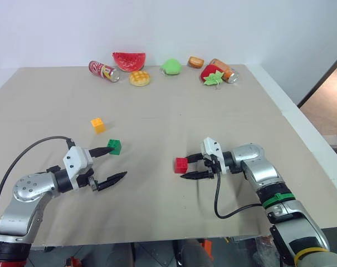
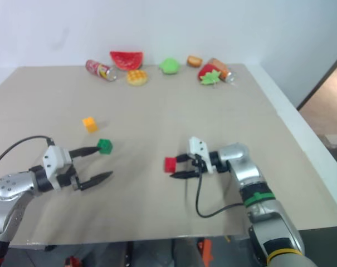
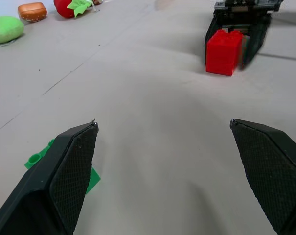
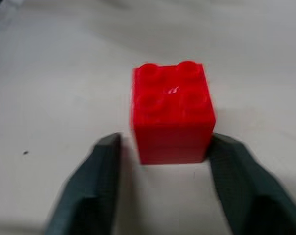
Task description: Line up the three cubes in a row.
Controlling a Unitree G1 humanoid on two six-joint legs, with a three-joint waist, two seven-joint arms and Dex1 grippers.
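Observation:
The red cube (image 4: 172, 112) stands studs up on the beige table (image 1: 157, 100), right of the middle. My right gripper (image 1: 185, 168) is open around it, with a gap showing on at least one side between finger and cube. The green cube (image 1: 115, 147) lies at the left, just beside the far fingertip of my left gripper (image 1: 119, 162), which is wide open and empty. The yellow-orange cube (image 1: 98, 125) sits a little beyond the green one, farther left. In the left wrist view the green cube (image 3: 37, 159) peeks out from behind one finger.
Along the table's far edge lie a red soda can (image 1: 103, 70), a watermelon slice (image 1: 129, 59), a yellow bun (image 1: 139, 78), a green toy (image 1: 171, 67), a small pastry (image 1: 195, 62), a strawberry (image 1: 212, 74) and another can (image 1: 226, 70). The table's right edge (image 1: 302, 128) runs near my right arm.

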